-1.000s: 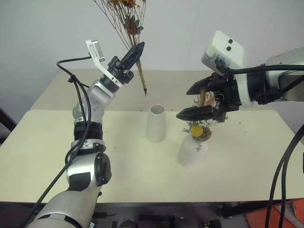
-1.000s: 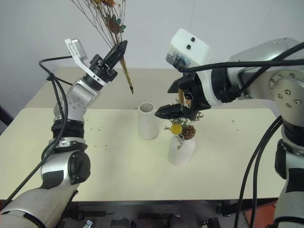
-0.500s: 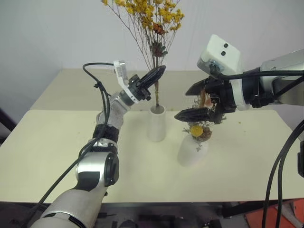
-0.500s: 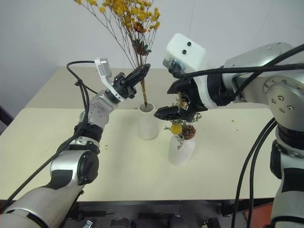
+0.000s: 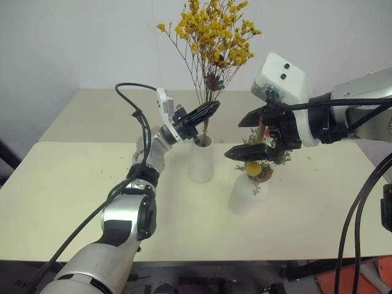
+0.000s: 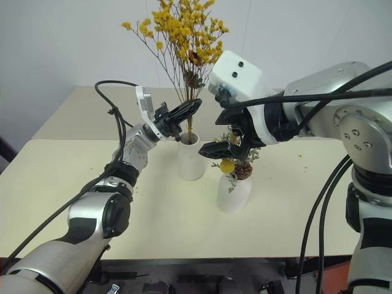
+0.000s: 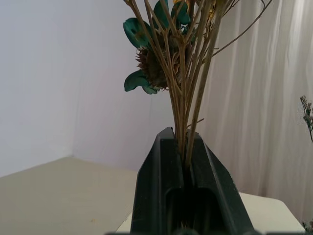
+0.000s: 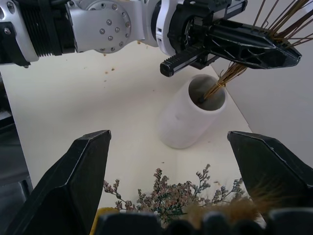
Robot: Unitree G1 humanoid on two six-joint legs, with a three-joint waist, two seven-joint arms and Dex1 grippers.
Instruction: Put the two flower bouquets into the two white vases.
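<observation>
Stems of the yellow bouquet (image 5: 214, 30) stand nearly upright with their tips inside the mouth of the taller vase (image 5: 201, 160), directly below my left gripper (image 5: 208, 111), which is clamped on them (release looks close). I see wiry brown stalks and tiny yellow-orange blossoms. My right gripper (image 5: 252, 135) hangs wide open, empty, over the bushy bouquet (image 5: 256, 168) in the shorter vase (image 5: 247, 195).

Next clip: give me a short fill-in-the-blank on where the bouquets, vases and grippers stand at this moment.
1. The left gripper is shut on the stems of the ____ bouquet.
2. Those stems reach into the ____ white vase.
3. The right gripper hovers with its jaws ____.
4. The bouquet with the yellow ball flower stands in the ____ white vase.

Missing words: yellow-orange; taller; open; shorter
</observation>
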